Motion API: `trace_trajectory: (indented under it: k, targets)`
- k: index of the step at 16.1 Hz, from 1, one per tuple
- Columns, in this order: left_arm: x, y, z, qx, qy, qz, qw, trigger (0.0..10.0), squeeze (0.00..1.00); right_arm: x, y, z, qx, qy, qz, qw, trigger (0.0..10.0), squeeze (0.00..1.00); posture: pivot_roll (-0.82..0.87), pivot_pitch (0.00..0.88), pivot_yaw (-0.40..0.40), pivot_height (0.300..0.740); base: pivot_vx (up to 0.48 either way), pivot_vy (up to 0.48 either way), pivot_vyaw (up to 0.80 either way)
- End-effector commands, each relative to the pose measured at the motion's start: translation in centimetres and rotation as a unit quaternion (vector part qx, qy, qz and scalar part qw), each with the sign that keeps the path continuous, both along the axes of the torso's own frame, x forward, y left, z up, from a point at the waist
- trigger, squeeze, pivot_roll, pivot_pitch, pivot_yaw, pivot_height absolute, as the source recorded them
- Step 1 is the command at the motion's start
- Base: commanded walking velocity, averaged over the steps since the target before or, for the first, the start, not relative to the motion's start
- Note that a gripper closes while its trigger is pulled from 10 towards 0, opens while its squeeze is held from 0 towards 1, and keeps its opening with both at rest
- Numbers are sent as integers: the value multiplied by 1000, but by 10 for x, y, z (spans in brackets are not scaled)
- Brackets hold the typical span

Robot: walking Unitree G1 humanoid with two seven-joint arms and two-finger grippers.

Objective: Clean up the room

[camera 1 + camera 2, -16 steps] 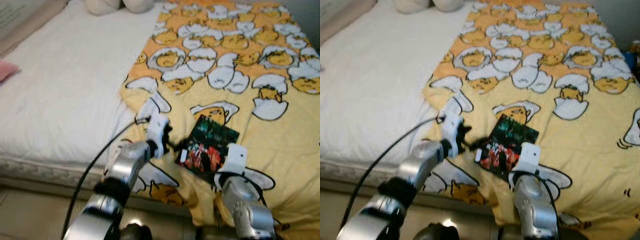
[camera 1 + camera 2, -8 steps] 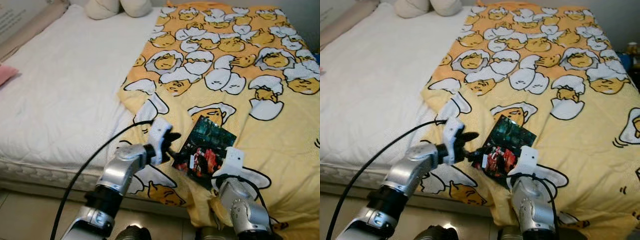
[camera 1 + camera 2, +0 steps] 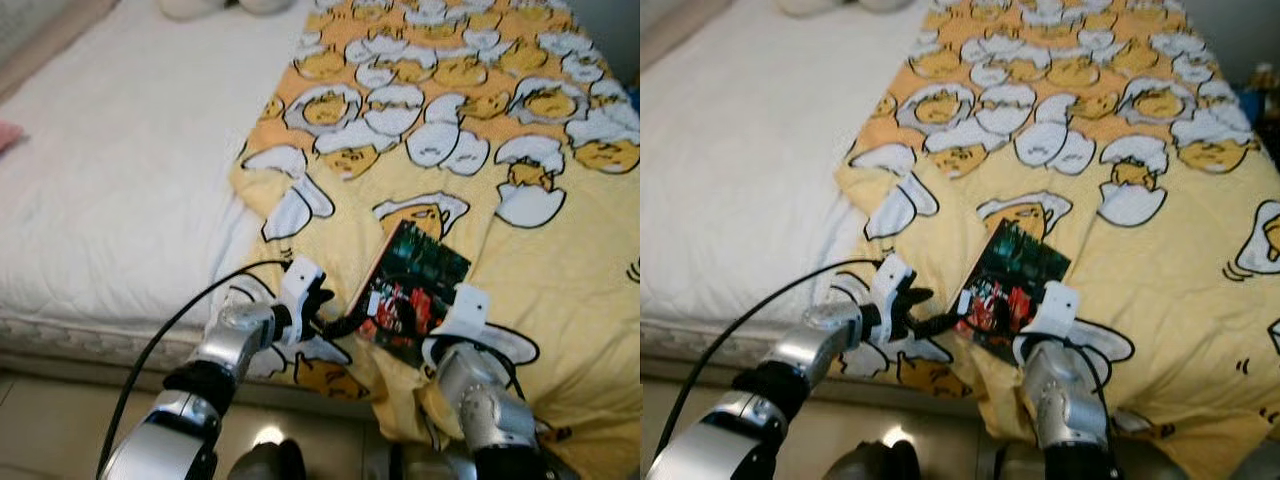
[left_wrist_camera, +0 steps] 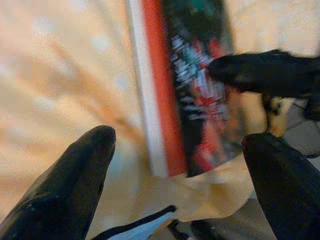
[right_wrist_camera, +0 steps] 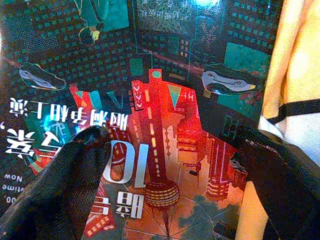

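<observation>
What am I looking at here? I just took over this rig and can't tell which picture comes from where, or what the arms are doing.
The two wide pictures come from the robot's head camera, looking down at a bed. The two close-ups come from cameras on each wrist, looking along that hand's black fingers.

On the bed lie a white sheet and a yellow blanket printed with cartoon eggs. A book with a dark green and red cover lies on the blanket near the bed's edge.

The left hand is at the book's near left edge, fingers open around its spine. The right hand rests open on the cover. Neither has gripped the book yet.
</observation>
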State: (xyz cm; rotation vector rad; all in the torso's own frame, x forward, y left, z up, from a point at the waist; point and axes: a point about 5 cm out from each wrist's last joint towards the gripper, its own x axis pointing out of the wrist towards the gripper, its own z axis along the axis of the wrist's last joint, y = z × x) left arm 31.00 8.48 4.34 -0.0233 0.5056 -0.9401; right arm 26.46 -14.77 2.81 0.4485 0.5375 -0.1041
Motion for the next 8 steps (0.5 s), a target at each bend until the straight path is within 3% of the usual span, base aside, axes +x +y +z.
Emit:
trace_trajectory:
  k: [1,8]
  targets:
    - [5,2,0,15,-11,18,1000,10000,0,-21,6,-20,25,55,-6,998,10000,0,-211,245,114,723,0,0,0]
    - [24,10,11,15,-41,85,995,10000,0,-67,-5,-10,41,45,-14,998,10000,0,-287,335,116,723,0,0,0]
